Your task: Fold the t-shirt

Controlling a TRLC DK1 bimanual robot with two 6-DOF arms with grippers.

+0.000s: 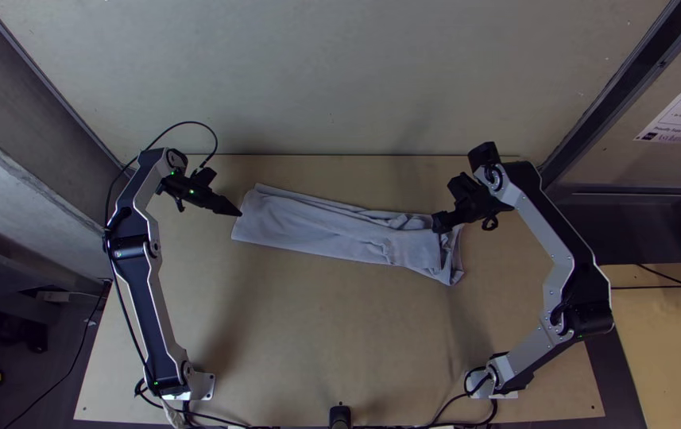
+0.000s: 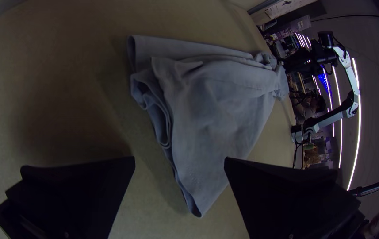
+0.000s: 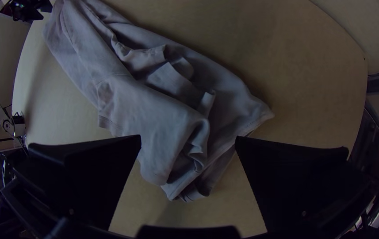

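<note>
Your left gripper (image 1: 233,211) had its fingers spread near one end of the t-shirt (image 1: 316,226), and your right gripper (image 1: 440,222) was spread at the other; the t-shirt lay across your table (image 1: 340,342) in a long, wrinkled, folded strip

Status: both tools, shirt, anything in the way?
T-shirt in long strip, rumpled one end. Left tool open, at smoother end. Right tool open, over rumpled end, partly blocking top view.
</note>
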